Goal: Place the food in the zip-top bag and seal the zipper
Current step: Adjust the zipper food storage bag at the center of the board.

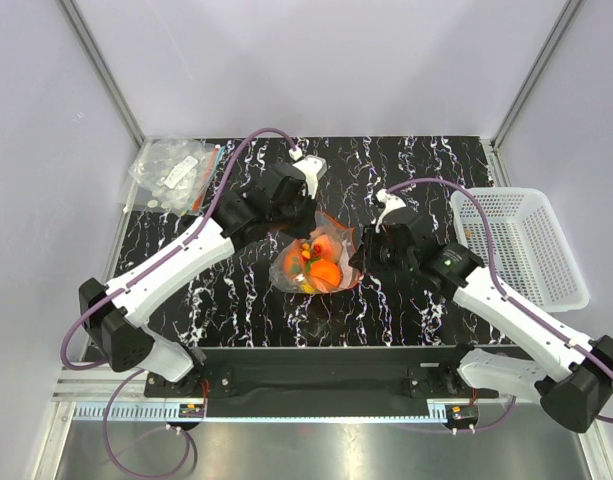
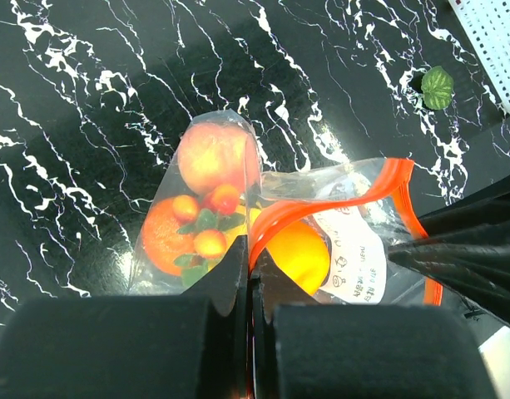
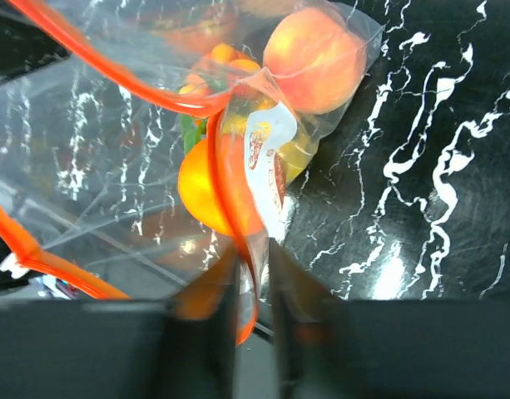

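The zip-top bag (image 1: 316, 262) sits over the middle of the black marbled tabletop (image 1: 426, 320), held between the two arms with its mouth unsealed. The food is already inside it: a peach-pink toy fruit (image 2: 211, 156) toward the closed end, an orange one (image 2: 159, 237) beside it, a yellow one (image 2: 300, 253) nearer the mouth, and a few smaller round fruits with green leaves packed between them. The zipper (image 2: 338, 202), a red-orange strip, curves loosely across the opening, and in the right wrist view its two sides run well apart. The left gripper (image 2: 251, 270) has its jaws pressed together on one end of that strip, pinching the plastic edge. The right gripper (image 3: 253, 264) is still closing on the strip at the opposite side of the mouth, just beside the white label (image 2: 354, 253) printed on the pouch. Whether the bottom of the bag touches the table cannot be told. A small green leaf (image 2: 438, 87) lies loose on the tabletop toward the right edge, near a white mesh basket (image 1: 526, 192) that stands at that edge. Empty clear zip-top bags lie at the far left corner.
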Controlling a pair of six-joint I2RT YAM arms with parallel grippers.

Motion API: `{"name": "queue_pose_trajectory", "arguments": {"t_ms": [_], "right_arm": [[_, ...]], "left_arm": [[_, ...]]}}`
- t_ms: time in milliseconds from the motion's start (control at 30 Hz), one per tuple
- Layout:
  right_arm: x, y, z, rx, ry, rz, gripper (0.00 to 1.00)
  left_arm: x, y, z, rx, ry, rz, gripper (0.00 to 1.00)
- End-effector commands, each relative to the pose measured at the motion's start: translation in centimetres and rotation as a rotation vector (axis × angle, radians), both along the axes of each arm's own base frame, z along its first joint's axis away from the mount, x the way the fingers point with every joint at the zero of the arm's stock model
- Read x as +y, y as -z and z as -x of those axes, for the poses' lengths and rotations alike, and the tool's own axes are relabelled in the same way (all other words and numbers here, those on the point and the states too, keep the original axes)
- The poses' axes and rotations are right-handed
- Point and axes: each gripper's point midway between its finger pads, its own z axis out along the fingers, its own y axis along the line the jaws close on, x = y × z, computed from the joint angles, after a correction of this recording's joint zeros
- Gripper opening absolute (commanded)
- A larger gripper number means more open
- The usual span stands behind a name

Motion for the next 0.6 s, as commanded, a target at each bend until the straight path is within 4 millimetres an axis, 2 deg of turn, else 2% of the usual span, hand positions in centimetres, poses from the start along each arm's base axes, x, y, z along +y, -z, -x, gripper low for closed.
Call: {"name": "queue_pose_trajectory", "arguments": {"t_ms": [0, 67, 167, 200, 300, 400, 467, 500, 567], "right_arm": [[0.5, -1.6, -0.6, -0.035, 0.011, -0.030, 0.17], [0.5, -3.0, -0.5, -0.052, 0.008, -0.043, 0.00], [0.4, -6.8, -0.5, -0.106, 0.000, -0.077, 0.00], [0.2, -9.0, -0.7, -0.143, 0.004, -0.093, 0.00], [0.4, -11.5, -1.2, -0.185, 0.000, -0.099, 0.00], [1.0, -10.1, -2.0, -0.158, 0.010, -0.072, 0.00], [1.4, -7.6, -2.6, -0.112, 0.019, -0.043, 0.00], [1.7, -6.9, -2.6, -0.090, 0.024, -0.047, 0.00], [2.1, -5.1, -2.9, -0.055, 0.025, -0.029, 0.00]], "left_arm": [[0.0, -3.0, -0.2, -0.067, 0.000, 0.070, 0.00], [-0.2, -3.0, 0.1, -0.053, 0.010, 0.083, 0.00], [-1.6, -3.7, 1.5, -0.020, 0.095, 0.153, 0.00], [-2.2, -4.2, 1.7, -0.023, 0.119, 0.186, 0.00], [-2.5, -4.9, 2.0, -0.019, 0.133, 0.208, 0.00], [-2.2, -4.6, 1.7, -0.023, 0.117, 0.192, 0.00], [-2.0, -3.1, 1.8, 0.005, 0.115, 0.171, 0.00], [-1.9, -1.7, 1.9, 0.030, 0.113, 0.152, 0.01], [-2.1, -0.5, 2.1, 0.057, 0.120, 0.144, 0.02]]}}
